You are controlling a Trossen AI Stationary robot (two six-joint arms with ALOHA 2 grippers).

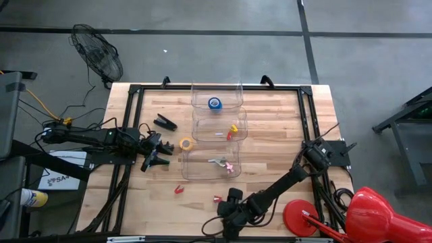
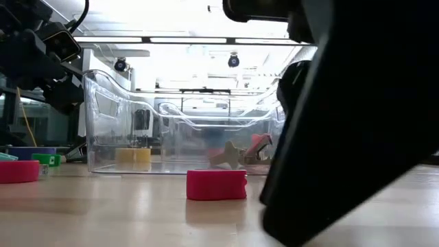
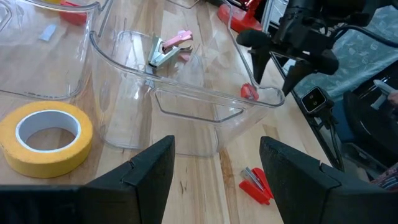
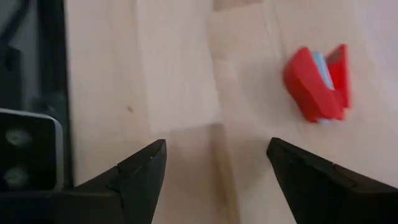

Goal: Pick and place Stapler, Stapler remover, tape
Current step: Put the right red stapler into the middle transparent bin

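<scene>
- Stapler remover (image 4: 317,84), small and red, lies on the bare wood near the front edge of the table (image 1: 270,182), just ahead of the right gripper (image 4: 214,165) and off to one side of its line.
- The right gripper hangs low over the wood, fingers spread wide, nothing between them.
- To take it well, I'd judge the right arm should first slide sideways until the red piece sits midway between the fingers, then drop and close across its narrow body, not its flared ends.
- It looks light and slippery; a lopsided pinch could flick it away.
- Second red piece (image 1: 178,190) lies on the wood further along the front, well apart from the first.
- Left gripper (image 3: 214,165) hovers beside the yellow tape (image 3: 45,135), fingers apart and empty, facing the nearest clear bin (image 3: 186,102).
- That bin already holds a pink-and-grey piece (image 3: 166,48); what it is I cannot tell.
- The middle bin (image 1: 219,126) holds red and yellow bits; the far bin (image 1: 217,95) holds a blue tape (image 1: 214,103).
- A black stapler (image 1: 165,122) lies on the wood by the middle bin.
- Writing: a white sheet (image 1: 54,177) off the table's left shows a few letters, too cut off to read. Nothing else legible.
</scene>
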